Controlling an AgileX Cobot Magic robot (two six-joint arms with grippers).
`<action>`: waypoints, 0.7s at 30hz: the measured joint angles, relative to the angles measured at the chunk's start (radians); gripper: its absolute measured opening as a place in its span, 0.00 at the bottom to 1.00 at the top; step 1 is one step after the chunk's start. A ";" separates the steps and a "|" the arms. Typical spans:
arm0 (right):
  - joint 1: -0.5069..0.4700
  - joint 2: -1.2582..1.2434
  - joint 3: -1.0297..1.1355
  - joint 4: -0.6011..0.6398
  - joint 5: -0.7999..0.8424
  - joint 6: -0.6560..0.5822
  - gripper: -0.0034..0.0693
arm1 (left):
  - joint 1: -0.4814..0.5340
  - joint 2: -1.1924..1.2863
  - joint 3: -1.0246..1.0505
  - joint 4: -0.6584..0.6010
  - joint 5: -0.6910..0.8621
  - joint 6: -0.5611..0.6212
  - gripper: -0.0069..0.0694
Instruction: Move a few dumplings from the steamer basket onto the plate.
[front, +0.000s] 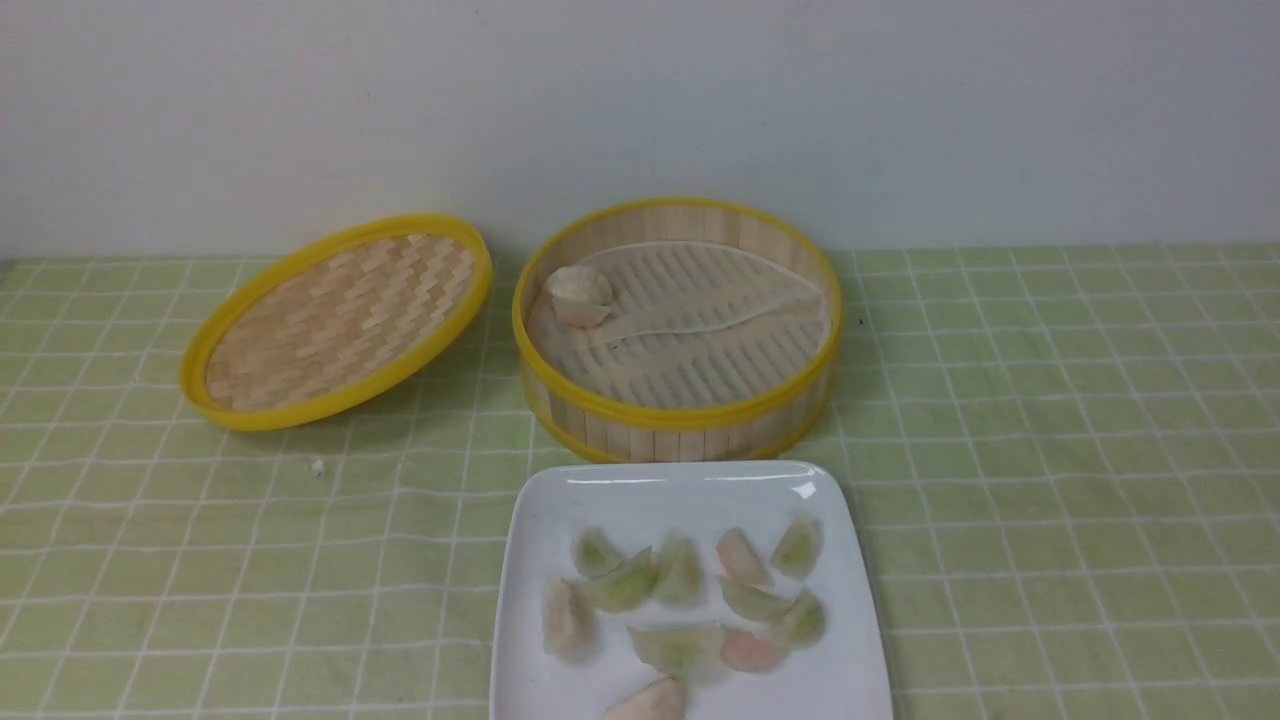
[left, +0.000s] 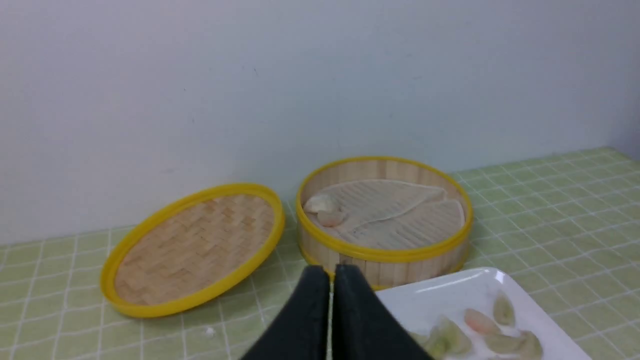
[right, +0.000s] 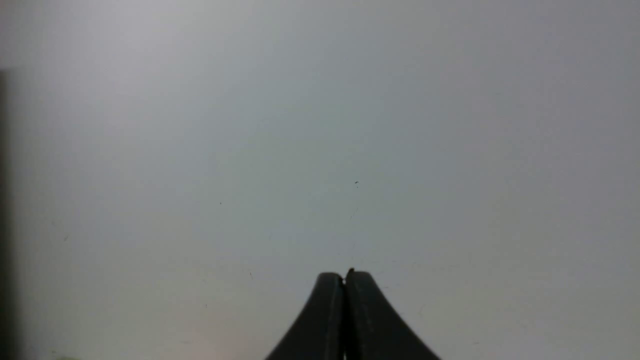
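Note:
The steamer basket (front: 680, 418) stands at the back centre, its pale liner sheet folded over the slatted floor. Two pale dumplings (front: 580, 290) lie against its left inner wall. In front of it, the white square plate (front: 640, 500) carries several greenish and pinkish dumplings (front: 680, 572). Neither gripper shows in the front view. In the left wrist view my left gripper (left: 331, 270) is shut and empty, hanging short of the basket (left: 415, 270) and beside the plate (left: 440, 297). My right gripper (right: 344, 275) is shut and empty, facing a blank wall.
The shallow woven lid (front: 335, 320) with its yellow rim lies tilted to the left of the basket. A green checked cloth (front: 1050, 450) covers the table. A small white crumb (front: 317, 466) lies on the cloth in front of the lid. The wall rises right behind the basket.

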 joint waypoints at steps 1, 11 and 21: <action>0.000 0.000 0.000 0.000 0.000 0.000 0.03 | 0.000 0.000 0.022 0.003 -0.028 0.006 0.08; 0.000 0.000 0.000 0.000 0.000 0.000 0.03 | 0.007 -0.019 0.437 0.146 -0.405 -0.027 0.08; 0.000 0.000 0.000 0.000 0.000 0.000 0.03 | 0.012 -0.113 0.733 0.279 -0.459 -0.107 0.08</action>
